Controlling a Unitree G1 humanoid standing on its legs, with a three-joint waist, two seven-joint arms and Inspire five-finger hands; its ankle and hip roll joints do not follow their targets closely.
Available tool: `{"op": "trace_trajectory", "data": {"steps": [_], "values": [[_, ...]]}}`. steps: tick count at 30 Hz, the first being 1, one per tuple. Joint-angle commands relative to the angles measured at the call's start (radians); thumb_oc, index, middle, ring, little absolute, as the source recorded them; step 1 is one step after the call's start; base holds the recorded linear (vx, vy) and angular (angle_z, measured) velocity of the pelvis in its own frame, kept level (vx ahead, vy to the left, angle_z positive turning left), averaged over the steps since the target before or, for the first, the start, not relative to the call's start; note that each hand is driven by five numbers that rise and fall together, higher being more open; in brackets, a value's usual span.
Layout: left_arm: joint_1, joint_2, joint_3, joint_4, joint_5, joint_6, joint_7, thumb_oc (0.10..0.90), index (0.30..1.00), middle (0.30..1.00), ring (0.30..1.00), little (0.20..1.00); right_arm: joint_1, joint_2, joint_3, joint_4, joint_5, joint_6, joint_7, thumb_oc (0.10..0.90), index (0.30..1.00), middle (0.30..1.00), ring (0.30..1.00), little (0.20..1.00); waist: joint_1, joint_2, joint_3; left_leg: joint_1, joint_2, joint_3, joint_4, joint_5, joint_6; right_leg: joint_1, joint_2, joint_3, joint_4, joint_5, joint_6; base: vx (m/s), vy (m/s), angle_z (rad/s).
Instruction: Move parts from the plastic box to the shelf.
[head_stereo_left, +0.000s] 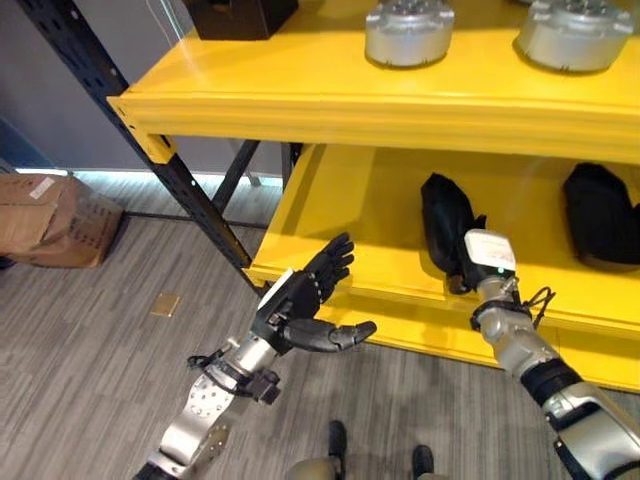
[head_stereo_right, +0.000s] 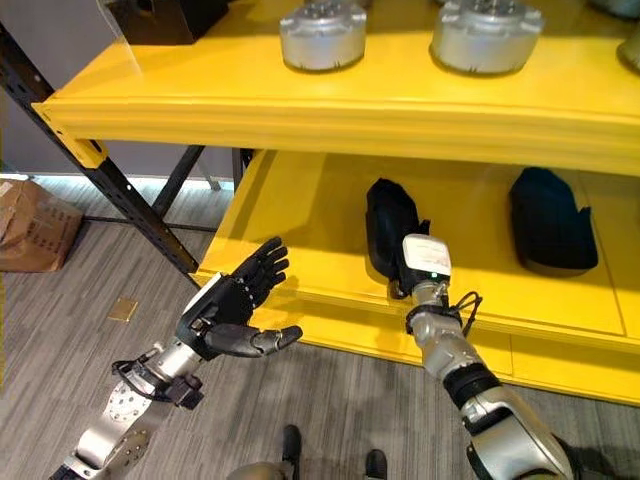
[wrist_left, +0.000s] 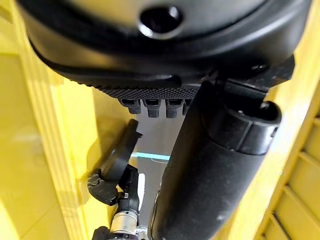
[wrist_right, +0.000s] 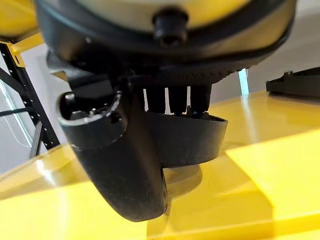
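At the lower right of the left eye view, the right robot hand (head_stereo_left: 462, 262) reaches onto the lower yellow shelf (head_stereo_left: 380, 255) and holds a black part (head_stereo_left: 442, 218) just above it. In the right wrist view its fingers (wrist_right: 177, 97) run down against the back of that black part (wrist_right: 187, 137) and the thumb (wrist_right: 117, 165) curls in front of it, so the right robot hand is closed around the part, which hangs just above the shelf board (wrist_right: 250, 170).

At the lower middle of the left eye view, the left robot hand (head_stereo_left: 300, 300) hangs in the air just in front of the lower shelf's front edge, above the grey floor (head_stereo_left: 100, 340). Its fingers are spread straight toward the shelf and the thumb sticks out to the side; it is wide and holds nothing.

At the right edge of the frame, a 2nd black part (head_stereo_left: 598, 212) lies on the same lower shelf, well apart from the 1st one. Along the top of the frame, the upper shelf (head_stereo_left: 300, 95) carries 2 round silver metal parts (head_stereo_left: 408, 32) side by side and a black box (head_stereo_left: 240, 15) at its left end.

At the left of the frame, a brown cardboard box (head_stereo_left: 50, 220) sits on the floor beside the black slanted shelf brace (head_stereo_left: 180, 185).
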Motion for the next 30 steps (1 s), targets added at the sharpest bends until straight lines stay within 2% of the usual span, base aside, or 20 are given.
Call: {"op": "trace_trajectory", "data": {"steps": [1,6,10,17,23,24,30], "values": [[-0.107,-0.04,0.028,-0.096,0.002,-0.074,-0.015,0.9,1.0,1.0,1.0,1.0,-0.176,-0.049,0.011,-0.008,-0.001,-0.038,-0.037,0.4,0.3,0.3,0.3,0.3,0.033,-0.034,0.031,0.044,0.002,0.018,-0.005,-0.076,-0.012,-0.092,-0.013,-0.013,0.071,0.034,-0.026,0.0,0.0,0.0],[-0.115,-0.045,0.016,-0.101,-0.005,-0.064,-0.014,0.9,1.0,1.0,1.0,1.0,-0.203,-0.063,-0.003,0.011,0.007,-0.04,-0.06,0.4,0.3,0.3,0.3,0.3,0.033,-0.007,0.055,0.028,-0.004,0.017,-0.005,-0.068,-0.011,-0.117,-0.02,-0.015,0.089,0.028,-0.028,-0.03,0.032,-0.03],[-0.123,-0.052,0.001,-0.1,-0.004,-0.064,-0.002,0.9,1.0,1.0,1.0,1.0,-0.221,-0.066,-0.013,0.036,0.067,-0.043,-0.089,0.4,0.3,0.3,0.3,0.3,0.03,0.011,0.073,0.019,-0.009,0.016,-0.005,-0.063,-0.011,-0.133,-0.021,-0.014,0.104,0.024,-0.03,-0.01,0.006,-0.01],[-0.131,-0.052,-0.015,-0.11,-0.008,-0.056,0.005,0.9,1.0,1.0,1.0,1.0,-0.241,-0.073,-0.039,0.089,0.048,-0.017,-0.12,0.4,0.3,0.3,0.3,0.3,0.03,0.043,0.101,0.003,-0.018,0.016,-0.004,-0.055,-0.009,-0.155,-0.028,-0.018,0.122,0.019,-0.032,0.0,0.007,-0.01],[-0.13,-0.048,-0.021,-0.119,-0.006,-0.058,0.01,0.9,1.0,1.0,1.0,1.0,-0.262,-0.085,-0.043,0.091,0.017,-0.009,-0.18,0.4,0.3,0.3,0.3,0.3,0.027,0.053,0.114,-0.001,-0.019,0.022,-0.005,-0.052,-0.01,-0.165,-0.029,-0.012,0.126,0.02,-0.031,0.0,0.003,-0.02],[-0.132,-0.045,-0.025,-0.123,-0.009,-0.061,0.016,0.9,1.0,1.0,1.0,1.0,-0.27,-0.099,-0.048,0.079,-0.009,-0.021,-0.226,0.4,0.3,0.3,0.3,0.3,0.024,0.056,0.118,-0.004,-0.019,0.024,-0.005,-0.051,-0.011,-0.168,-0.028,-0.008,0.125,0.022,-0.03,0.0,0.0,0.0],[-0.131,-0.039,-0.027,-0.142,-0.012,-0.053,0.024,0.9,1.0,1.0,1.0,1.0,-0.267,-0.138,-0.066,0.01,-0.063,-0.048,-0.294,0.4,0.3,0.3,0.3,0.3,0.016,0.054,0.121,0.0,-0.018,0.027,-0.004,-0.052,-0.012,-0.167,-0.027,-0.001,0.128,0.02,-0.028,0.0,0.0,0.0]]}}
